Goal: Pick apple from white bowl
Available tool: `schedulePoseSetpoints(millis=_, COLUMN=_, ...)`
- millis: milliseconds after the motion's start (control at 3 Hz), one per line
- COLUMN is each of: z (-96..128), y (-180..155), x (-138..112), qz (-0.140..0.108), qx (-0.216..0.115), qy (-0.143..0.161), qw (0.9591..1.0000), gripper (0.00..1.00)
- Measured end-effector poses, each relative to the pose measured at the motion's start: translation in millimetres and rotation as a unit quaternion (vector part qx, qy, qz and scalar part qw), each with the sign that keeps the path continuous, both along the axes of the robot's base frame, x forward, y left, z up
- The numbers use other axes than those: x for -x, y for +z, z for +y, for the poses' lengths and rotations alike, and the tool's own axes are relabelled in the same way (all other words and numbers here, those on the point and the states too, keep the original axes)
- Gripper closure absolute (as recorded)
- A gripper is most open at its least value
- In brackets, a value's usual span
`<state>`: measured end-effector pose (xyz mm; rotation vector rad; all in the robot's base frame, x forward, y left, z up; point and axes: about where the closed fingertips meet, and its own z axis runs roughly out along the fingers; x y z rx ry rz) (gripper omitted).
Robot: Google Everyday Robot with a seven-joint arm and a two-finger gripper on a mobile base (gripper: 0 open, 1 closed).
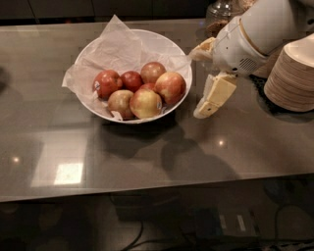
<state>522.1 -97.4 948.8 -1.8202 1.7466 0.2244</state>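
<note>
The large pinkish-red apple with pale yellow patches (pixel 170 87) sits at the 3 o'clock edge of the pile in the wide white paper-lined bowl (pixel 167 44), on the glossy grey-brown worktop (pixel 147 157). From the end effector (pixel 206 73), which hangs outside the rim, the apple lies at about 9 o'clock and slightly lower. The apple is round and has no long axis. The cream fingers (pixel 214 95) look spread and hold nothing. The apple's underside is hidden by its neighbours, and the arm blocks the glass jar (pixel 220 13).
</note>
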Motion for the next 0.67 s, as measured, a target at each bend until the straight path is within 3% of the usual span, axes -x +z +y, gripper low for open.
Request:
schedulePoseSetpoints(millis=333, z=9, y=0, x=-9, qz=-0.006, qx=-0.018, qy=0.01, qw=0.9998, gripper=0.37)
schedulePoseSetpoints(millis=667, z=15, y=2, x=-22, qz=-0.015, qx=-0.03, qy=0.013, qw=0.9993, gripper=0.35)
